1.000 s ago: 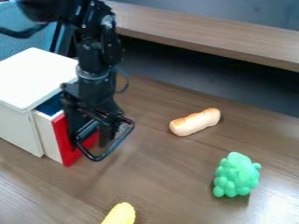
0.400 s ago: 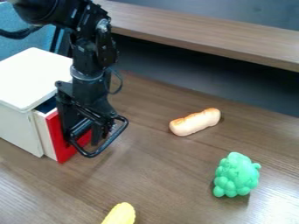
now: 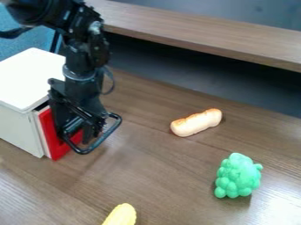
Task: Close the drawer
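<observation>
Although only a narrow strip of its pale side is exposed, the red-fronted white wooden drawer point(image 3: 52, 139) is judged to be slightly open, its front standing just proud of the boxy white cabinet point(image 3: 16, 125) at the left of the view. The black robot arm point(image 3: 80, 90) is held upright beside it, with the jaws hanging low before the red face and covering much of it. They are spread wide, but whether the face is touched cannot be made out. From the jaws, the drawer lies toward the left of the view, and its sliding axis is taken to run left and slightly up, into the cabinet. The push should therefore be kept along that line; if it were skewed, the drawer might bind or the jaws slide off its face. The closing is judged nearly finished, with a short press called for. Well apart on the brown wood-grain table point(image 3: 170, 184), a tan bread-like roll point(image 3: 197, 122) and a bumpy green toy grape bunch point(image 3: 238, 176) are kept clear of that path.
</observation>
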{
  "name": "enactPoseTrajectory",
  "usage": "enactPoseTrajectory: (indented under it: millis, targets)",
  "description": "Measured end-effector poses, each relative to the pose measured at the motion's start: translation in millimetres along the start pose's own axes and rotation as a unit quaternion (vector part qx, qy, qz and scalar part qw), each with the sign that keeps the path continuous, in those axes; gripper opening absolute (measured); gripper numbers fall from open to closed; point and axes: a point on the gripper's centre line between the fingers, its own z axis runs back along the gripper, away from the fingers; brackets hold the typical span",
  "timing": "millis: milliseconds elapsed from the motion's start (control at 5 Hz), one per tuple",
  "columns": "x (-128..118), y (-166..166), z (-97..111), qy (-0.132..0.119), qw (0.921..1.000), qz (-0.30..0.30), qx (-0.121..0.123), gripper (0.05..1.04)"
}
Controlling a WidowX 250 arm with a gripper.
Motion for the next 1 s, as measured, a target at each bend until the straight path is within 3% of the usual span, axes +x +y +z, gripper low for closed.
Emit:
enactPoseTrajectory:
  millis: [400,600,800,1000]
  targets:
    - [-3.0,6.6,-1.7,0.004,1.0,0.005,0.0,0.999]
    - [0.3,1.9,-1.6,-0.006,0.9999,0.005,-0.014,0.999]
    - [4.3,-11.7,1.9,-0.025,0.9984,-0.01,-0.05,0.999]
    - [11.9,-46.7,11.4,-0.04,0.994,-0.037,-0.095,0.999]
